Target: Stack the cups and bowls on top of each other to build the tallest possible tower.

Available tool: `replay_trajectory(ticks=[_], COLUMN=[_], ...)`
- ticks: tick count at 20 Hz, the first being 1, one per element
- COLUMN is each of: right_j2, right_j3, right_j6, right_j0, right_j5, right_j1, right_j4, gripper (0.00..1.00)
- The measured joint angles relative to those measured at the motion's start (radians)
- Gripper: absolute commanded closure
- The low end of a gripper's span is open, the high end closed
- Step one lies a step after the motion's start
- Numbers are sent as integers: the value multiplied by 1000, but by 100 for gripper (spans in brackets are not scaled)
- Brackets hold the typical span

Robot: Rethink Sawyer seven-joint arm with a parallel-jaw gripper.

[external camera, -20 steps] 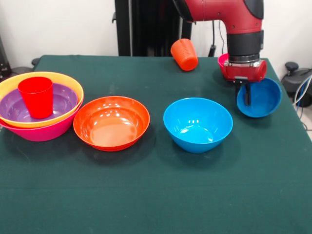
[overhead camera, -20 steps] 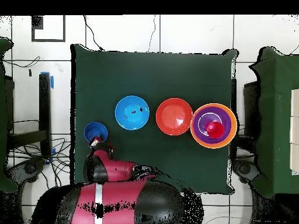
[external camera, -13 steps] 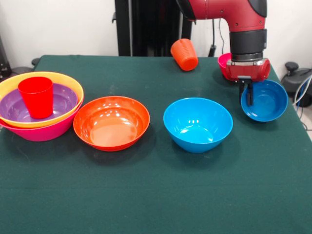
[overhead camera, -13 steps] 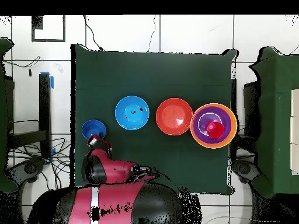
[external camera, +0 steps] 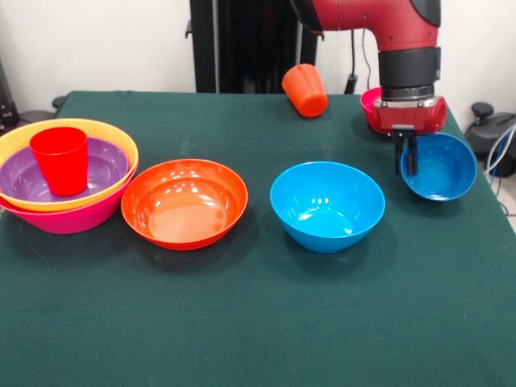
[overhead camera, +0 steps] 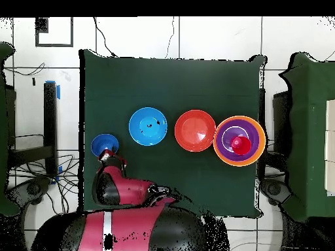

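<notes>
Small blue bowl (external camera: 439,166) tilted, its rim pinched in the gripper (external camera: 408,155) jaws, right of the medium blue bowl (external camera: 326,205).

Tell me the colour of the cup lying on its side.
Orange cup, seen best in the front view.

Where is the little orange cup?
In the front view, the small orange plastic cup lies tipped on its side at the far edge of the green table, right of centre, left of the robot's red arm.
</notes>
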Motion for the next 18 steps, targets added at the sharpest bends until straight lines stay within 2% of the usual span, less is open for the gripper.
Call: replay_trajectory(ticks=[6,12,18], right_j2=[-8,-26,-36], right_j3=[37,97,132], right_j6=[0,0,0], right_j0=[-5,-29,-55], right_j5=[36,137,198], right_j1=[-73,-183,-246], right_j4=[4,4,4], gripper=[100,100,100])
